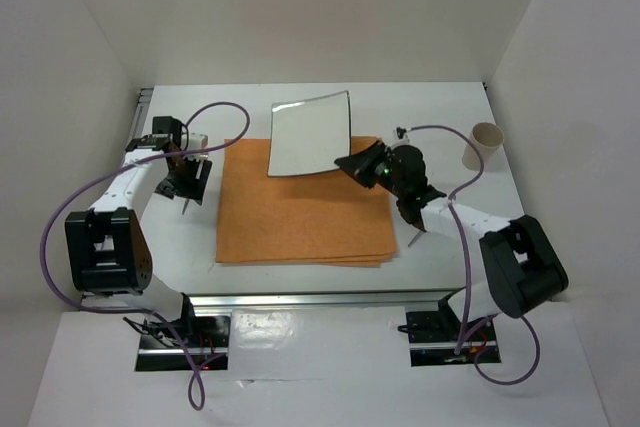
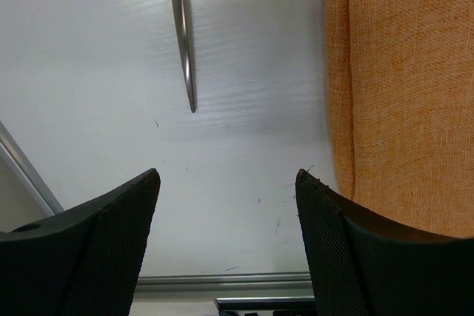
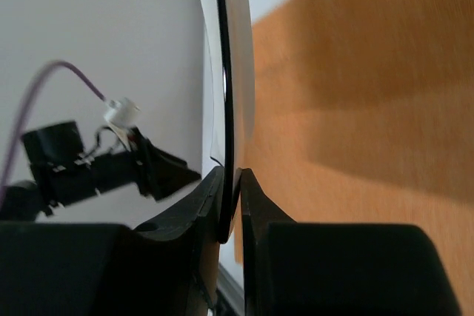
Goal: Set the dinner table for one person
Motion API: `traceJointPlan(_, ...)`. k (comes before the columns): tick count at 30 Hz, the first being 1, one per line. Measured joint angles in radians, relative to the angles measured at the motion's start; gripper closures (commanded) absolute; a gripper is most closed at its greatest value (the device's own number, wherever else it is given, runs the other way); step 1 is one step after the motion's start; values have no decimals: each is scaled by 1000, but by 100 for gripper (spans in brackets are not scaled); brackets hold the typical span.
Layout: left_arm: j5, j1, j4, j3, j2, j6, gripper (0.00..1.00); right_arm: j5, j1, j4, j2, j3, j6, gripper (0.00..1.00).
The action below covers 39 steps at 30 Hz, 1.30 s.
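A square white plate (image 1: 310, 132) hangs tilted over the far edge of the orange placemat (image 1: 300, 212) on the dinner table (image 1: 440, 107). My right gripper (image 1: 355, 165) is shut on the plate's right rim. In the right wrist view the plate (image 3: 231, 72) is edge-on between the jaws of the right gripper (image 3: 231, 175), with the placemat (image 3: 355, 109) beyond. My left gripper (image 1: 190, 182) stands open just left of the placemat, holding nothing. The left wrist view shows the left gripper (image 2: 228, 175) wide open above the bare table (image 2: 244, 123). A thin metal utensil (image 2: 184, 35) lies ahead of it.
A paper cup (image 1: 484, 145) stands upright at the table's right side. A second slim utensil (image 1: 416, 240) lies by the right arm, off the placemat's right edge. The placemat's edge (image 2: 407, 94) runs just right of the left fingers. White walls enclose the table on three sides.
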Motion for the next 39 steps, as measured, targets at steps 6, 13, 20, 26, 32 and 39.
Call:
traceJointPlan(6, 9, 14, 2, -8, -56, 1, 19, 19, 93, 0, -109, -277, 110, 100)
traceJointPlan(13, 16, 24, -3, -27, -74, 4, 19, 92, 214, 102, -150, -442, 220, 100)
traceJointPlan(20, 20, 26, -4, -27, -74, 7, 19, 51, 220, 263, -65, -495, 245, 100)
traceJointPlan(26, 21, 27, -4, -27, -75, 8, 19, 22, 218, 412, 74, -495, 266, 100)
traceJointPlan(32, 23, 34, -3, -31, -75, 24, 19, -49, 203, 519, 223, -459, 297, 100)
traceJointPlan(39, 25, 46, 3, -43, -80, 30, 19, -28, 206, 510, 202, -478, 317, 100)
